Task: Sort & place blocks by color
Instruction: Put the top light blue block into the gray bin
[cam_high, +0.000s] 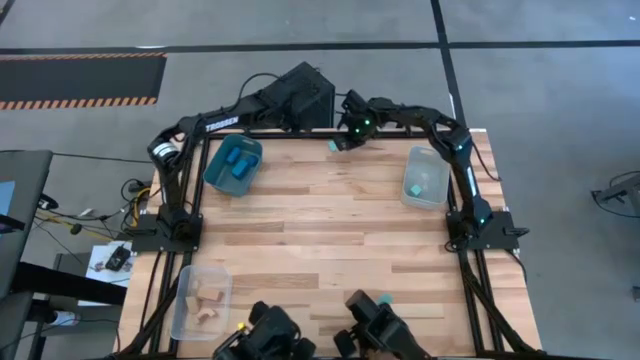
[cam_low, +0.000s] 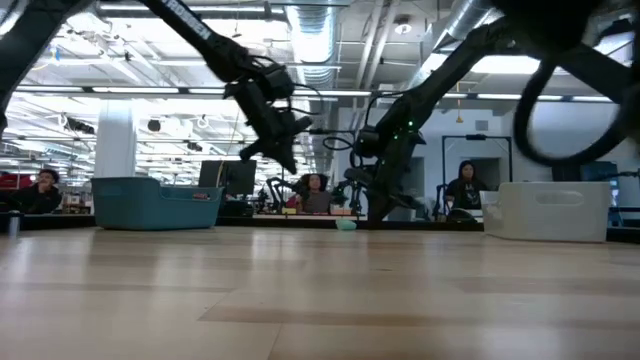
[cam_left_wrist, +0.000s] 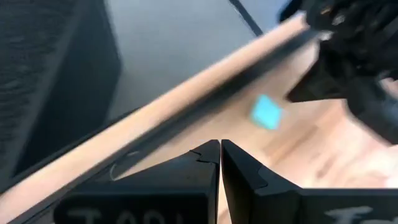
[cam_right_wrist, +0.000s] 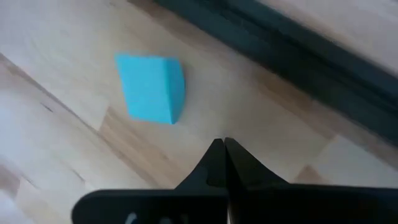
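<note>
One light cyan block (cam_high: 334, 146) lies flat on the table near its far edge; it also shows in the right wrist view (cam_right_wrist: 151, 87), the left wrist view (cam_left_wrist: 267, 112) and the low view (cam_low: 345, 225). My right gripper (cam_right_wrist: 222, 144) is shut and hovers just beside this block without touching it (cam_high: 350, 130). My left gripper (cam_left_wrist: 220, 144) is shut as well, raised above the far edge (cam_high: 315, 110), a little to the block's left. Dark blue blocks (cam_high: 238, 163) lie in the teal bin, one cyan block (cam_high: 420, 186) in the right clear bin, and tan blocks (cam_high: 207, 298) in the near-left clear bin.
The teal bin (cam_high: 215, 172) stands at the far left, one clear bin (cam_high: 438, 160) at the far right and another clear bin (cam_high: 186, 300) at the near left corner. The dark frame rail (cam_right_wrist: 298, 56) runs along the far edge. People sit in the room beyond (cam_low: 465, 185).
</note>
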